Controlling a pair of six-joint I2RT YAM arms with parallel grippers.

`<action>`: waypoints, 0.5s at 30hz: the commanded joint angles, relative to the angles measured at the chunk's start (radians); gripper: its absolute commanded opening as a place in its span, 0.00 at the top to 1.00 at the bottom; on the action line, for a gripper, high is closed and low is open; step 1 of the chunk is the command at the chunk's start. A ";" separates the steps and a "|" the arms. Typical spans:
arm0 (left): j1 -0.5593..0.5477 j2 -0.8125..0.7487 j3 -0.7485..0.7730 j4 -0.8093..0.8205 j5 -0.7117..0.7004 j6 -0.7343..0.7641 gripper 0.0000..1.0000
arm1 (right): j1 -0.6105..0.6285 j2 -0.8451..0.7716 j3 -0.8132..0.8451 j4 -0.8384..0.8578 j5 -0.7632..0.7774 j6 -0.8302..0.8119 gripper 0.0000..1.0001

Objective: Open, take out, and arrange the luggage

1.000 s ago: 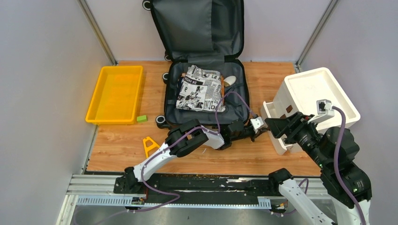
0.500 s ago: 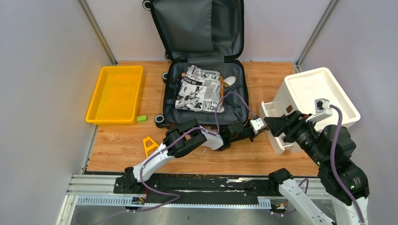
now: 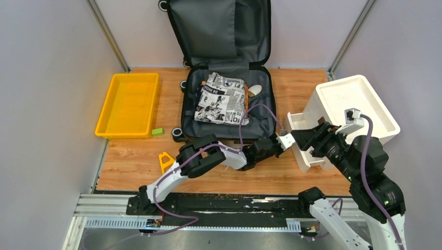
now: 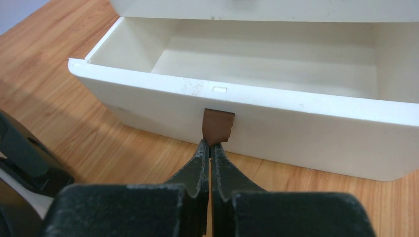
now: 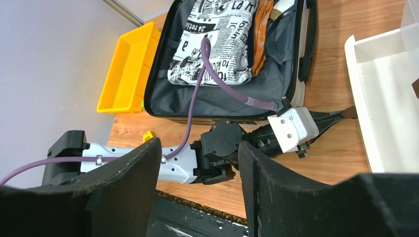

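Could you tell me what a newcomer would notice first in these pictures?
Most likely the luggage, lying open at the far middle of the table with a newspaper-print cloth on its dark lining. Next, the left gripper, shut on the brown tab of the pulled-out white drawer at the right. A yellow tray sits at the left.

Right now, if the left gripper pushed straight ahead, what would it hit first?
The left gripper pinches the brown tab; directly behind it stands the white drawer front, probably met first.
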 commanded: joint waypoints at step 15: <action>-0.018 -0.418 -0.344 0.072 -0.020 -0.048 0.02 | 0.000 0.089 0.019 0.118 0.015 -0.002 0.39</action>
